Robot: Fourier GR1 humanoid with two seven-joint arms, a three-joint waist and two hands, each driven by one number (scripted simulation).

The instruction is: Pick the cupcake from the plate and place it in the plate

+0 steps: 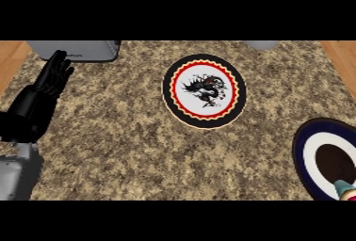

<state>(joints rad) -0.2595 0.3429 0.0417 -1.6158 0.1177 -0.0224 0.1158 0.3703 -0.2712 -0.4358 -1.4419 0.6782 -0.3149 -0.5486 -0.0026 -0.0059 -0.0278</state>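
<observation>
Left hand [43,89] open; no writing legible.

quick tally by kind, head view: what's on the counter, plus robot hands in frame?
Plates: 2, one with a black rim and dragon picture, one dark blue with white ring
Cupcakes: 1, cut off at the lower right edge
Grey appliances: 1, top left
Grey items at the top edge: 1
Robot hands: 1, left robot hand
Total: 6

- bench [125,141]: speckled brown/tan granite, w/ wood-tone edges
- centre plate [204,91]: black rim, red scalloped ring, white middle w/ black dragon-like motif
- right plate [306,146]: navy rim, white band, dark brown centre
- left robot hand [42,94]: black; forearm grey
</observation>
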